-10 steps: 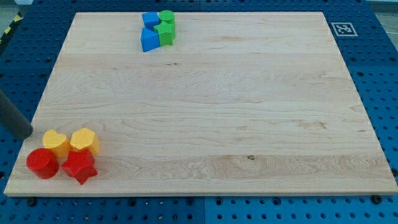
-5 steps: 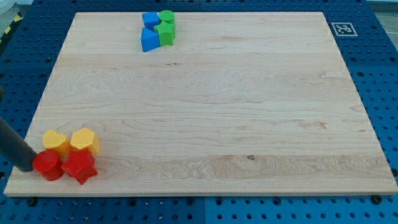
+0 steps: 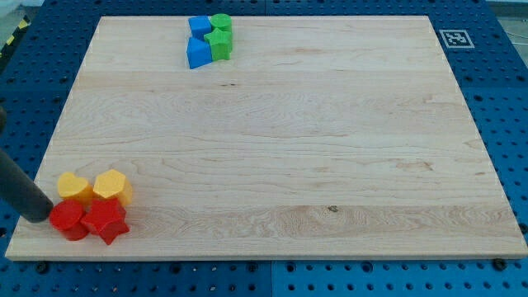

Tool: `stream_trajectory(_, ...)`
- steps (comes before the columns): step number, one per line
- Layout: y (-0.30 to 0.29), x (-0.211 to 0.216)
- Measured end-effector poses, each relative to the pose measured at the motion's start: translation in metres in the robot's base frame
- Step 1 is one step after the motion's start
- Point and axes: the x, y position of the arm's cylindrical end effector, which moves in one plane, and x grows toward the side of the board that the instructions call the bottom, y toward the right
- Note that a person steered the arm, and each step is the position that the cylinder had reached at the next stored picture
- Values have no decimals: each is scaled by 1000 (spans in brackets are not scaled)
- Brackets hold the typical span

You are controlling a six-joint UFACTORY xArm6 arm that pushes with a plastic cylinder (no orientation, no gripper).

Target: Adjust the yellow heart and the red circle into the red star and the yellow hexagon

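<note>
My tip (image 3: 39, 217), a bare rod with nothing to open or close, sits at the lower left of the frame, touching the red circle's (image 3: 68, 219) left side. The circle lies directly right of it, against the red star (image 3: 105, 220). Just above, the yellow heart (image 3: 75, 188) meets the yellow hexagon (image 3: 110, 186). A rightward push would press the circle into the star.

A single camera looks down at a slant from beyond the bottom edge of the pale wooden board (image 3: 272, 148), facing toward its top edge, which appears narrower. It stands far enough back that all four corners show, with blue perforated table (image 3: 495, 91) around them. No second view exists, so nothing is shared.
</note>
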Motion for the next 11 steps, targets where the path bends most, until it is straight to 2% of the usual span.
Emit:
stream_trajectory(5, 15, -14)
stream_trajectory(8, -1, -88)
stream_trajectory(11, 14, -122)
